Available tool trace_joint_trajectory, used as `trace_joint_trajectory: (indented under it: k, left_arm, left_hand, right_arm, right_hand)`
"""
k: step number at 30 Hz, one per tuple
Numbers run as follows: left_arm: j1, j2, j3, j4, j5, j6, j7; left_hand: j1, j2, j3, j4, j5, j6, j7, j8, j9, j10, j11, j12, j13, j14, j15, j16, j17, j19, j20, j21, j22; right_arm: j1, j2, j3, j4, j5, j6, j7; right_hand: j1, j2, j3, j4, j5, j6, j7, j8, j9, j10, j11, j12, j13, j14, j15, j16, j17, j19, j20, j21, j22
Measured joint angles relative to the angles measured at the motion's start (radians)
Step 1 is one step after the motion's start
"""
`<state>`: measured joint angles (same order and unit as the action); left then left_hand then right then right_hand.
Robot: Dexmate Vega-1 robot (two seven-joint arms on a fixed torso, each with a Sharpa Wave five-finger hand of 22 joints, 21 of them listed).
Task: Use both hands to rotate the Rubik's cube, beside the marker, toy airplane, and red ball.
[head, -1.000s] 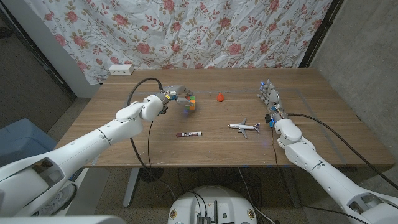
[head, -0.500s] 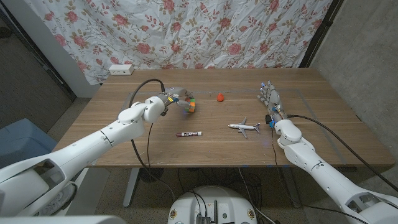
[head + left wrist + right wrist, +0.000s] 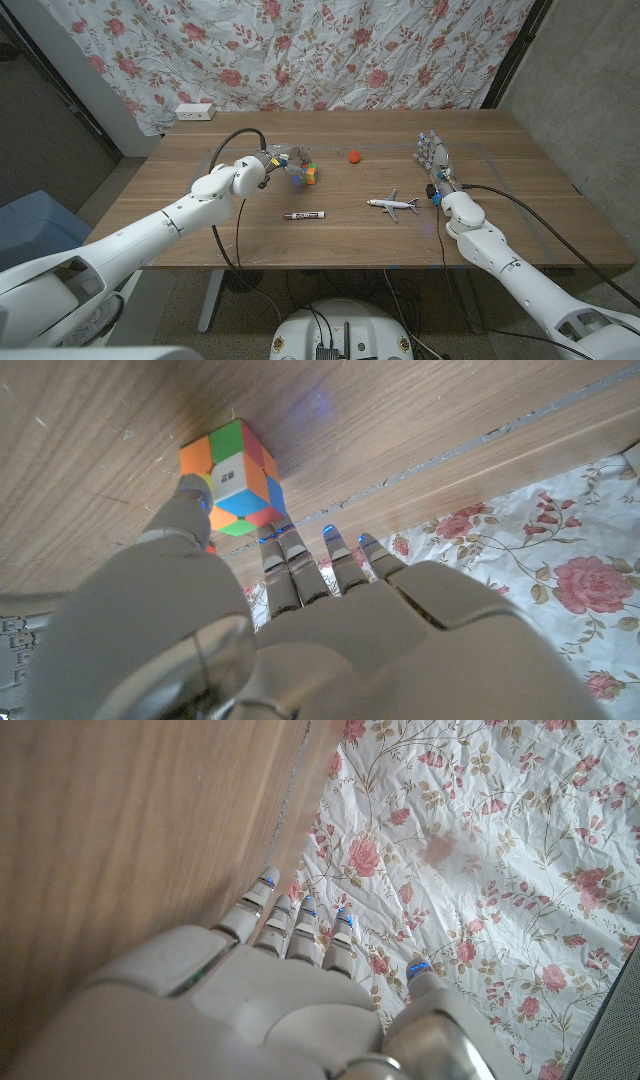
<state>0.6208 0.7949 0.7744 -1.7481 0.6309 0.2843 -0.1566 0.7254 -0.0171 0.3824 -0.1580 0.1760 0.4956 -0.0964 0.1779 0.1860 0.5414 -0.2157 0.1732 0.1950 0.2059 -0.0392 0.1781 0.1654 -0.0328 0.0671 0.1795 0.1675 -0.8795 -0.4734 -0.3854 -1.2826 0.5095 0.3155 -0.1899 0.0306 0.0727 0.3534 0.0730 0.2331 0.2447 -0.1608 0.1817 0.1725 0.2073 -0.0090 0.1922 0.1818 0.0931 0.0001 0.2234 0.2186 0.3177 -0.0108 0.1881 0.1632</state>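
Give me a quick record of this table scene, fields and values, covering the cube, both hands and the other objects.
cube: Rubik's cube on the table, left hand touching it
right hand: apart from the cube, holding nothing, fingers straight
marker: lying nearer the robot than the cube
toy airplane: right of the marker
red ball: right of the cube

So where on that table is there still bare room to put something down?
The near left corner, in front of the marker, is bare wood. So is the far strip between the ball and the right hand, and the near edge in front of the airplane. It is crowded around the cube at the left hand.
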Motion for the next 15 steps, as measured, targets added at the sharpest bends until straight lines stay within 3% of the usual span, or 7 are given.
trace_joint_trajectory:
  k: [11,15]
  left_arm:
    - [-0.007,0.008,0.001,-0.006,0.002,-0.002,-0.036]
    - [-0.008,0.011,0.0,-0.01,0.002,-0.004,-0.044]
  left_hand:
    - [-0.04,-0.016,-0.018,0.002,0.0,-0.126,0.01,-0.005,-0.005,-0.167,0.031,0.0,-0.009,-0.081,0.01,-0.001,0.0,-0.044,0.008,0.0,0.0]
    - [-0.041,-0.017,-0.018,0.002,0.0,-0.155,0.019,-0.005,-0.005,-0.208,0.045,0.0,-0.009,-0.097,0.016,-0.001,0.0,-0.065,0.014,0.0,0.0]
  right_arm:
    - [-0.001,-0.005,-0.002,-0.012,0.0,-0.013,-0.005]
    - [-0.001,-0.004,-0.002,-0.012,0.004,-0.013,-0.003]
  right_hand:
    - [0.0,0.0,0.0,0.0,0.0,-0.001,0.0,0.0,0.0,0.0,0.0,0.0,0.0,-0.001,0.001,0.0,0.0,-0.004,0.004,0.0,0.0]
    - [0.0,0.0,0.0,0.0,0.0,-0.015,0.015,0.0,0.0,-0.005,0.005,-0.004,0.0,-0.004,0.004,0.0,0.0,-0.004,0.004,0.0,0.0]
